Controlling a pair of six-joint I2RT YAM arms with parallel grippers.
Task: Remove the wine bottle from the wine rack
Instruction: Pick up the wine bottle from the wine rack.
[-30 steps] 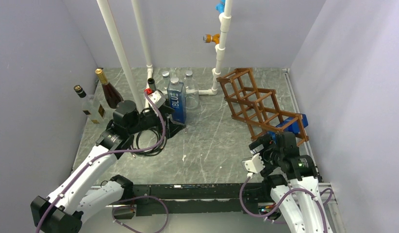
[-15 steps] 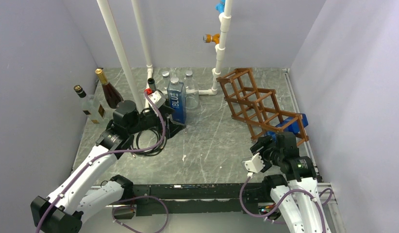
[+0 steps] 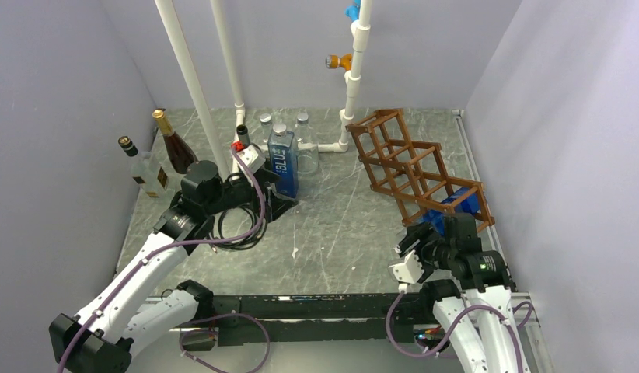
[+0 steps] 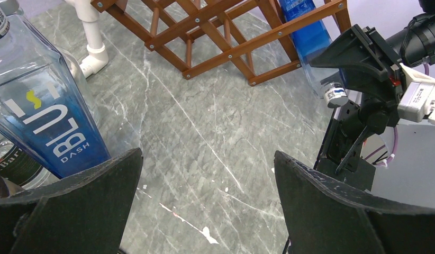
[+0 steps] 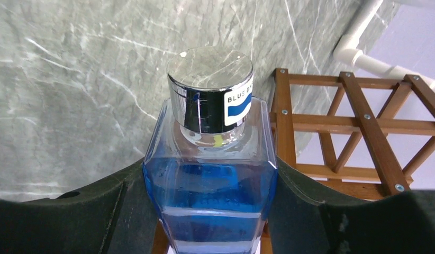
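Observation:
The wine bottle (image 5: 210,196) is a square blue glass bottle with a silver cap. It lies in the lowest near cell of the reddish-brown wine rack (image 3: 410,167), cap toward the arms. My right gripper (image 5: 210,211) is shut on its shoulders, one finger on each side. From above, the wine bottle (image 3: 456,206) pokes out of the rack end just beyond the right gripper (image 3: 429,233). The left gripper (image 4: 207,201) is open over bare table, far left of the wine rack (image 4: 226,32), and holds nothing.
A tall blue BLU DASH bottle (image 3: 282,159) stands right beside the left gripper. Clear bottles (image 3: 302,136) stand behind it. One dark-capped and one gold-capped bottle stand by the left wall. White pipes (image 3: 193,85) rise at the back. The right wall is close to the rack.
The right gripper's fingers have closed on the wine bottle. The right arm has moved a little to the left, with the bottle following. The left arm has not moved.

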